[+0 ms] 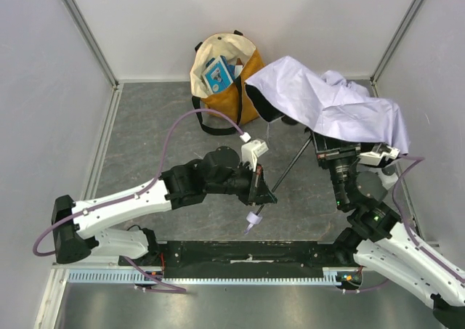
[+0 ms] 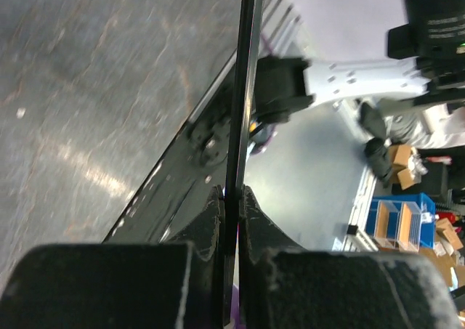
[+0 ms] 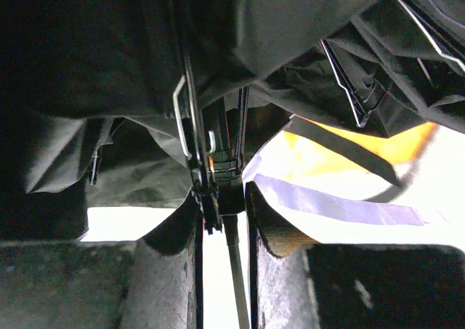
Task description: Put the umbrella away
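Top external view first: where is the pale lavender-white fabric umbrella [image 1: 341, 111]?

Its canopy is held up, crumpled and half collapsed, above the far right of the grey stone-patterned table [image 1: 145, 140]. It is draped over the wrist end of the right arm [image 1: 378, 227]. From above, one edge of the fabric overlaps the mustard-and-cream tote bag [image 1: 232, 104], which stands open at the back with a blue-and-white packet [image 1: 218, 73] inside. The slim black shaft [image 1: 287, 171] slants out from under the canopy toward the near edge. It ends at the small lavender wrist strap [image 1: 253, 220], just beside the black base rail [image 1: 240, 253].

What about the left gripper [image 1: 261, 193]?

It is pinching the shaft close to the strap end. In the left wrist view, both dark fingers [image 2: 207, 220] press flat against the sides of the thin black rod, which runs straight up between them.

And the right gripper [image 3: 221, 195]?

From above it is hidden beneath the fabric. Its own camera looks up into the shadowed underside of the canopy, with the thin metal ribs [image 3: 356, 89] folded overhead. The two fingers [image 3: 272, 234] sit on either side of the hub where those ribs gather on the shaft. They appear closed onto it, with the shaft running down between them.

Is the umbrella inside the bag?

No, the canopy's edge only overlaps it in the view from above.
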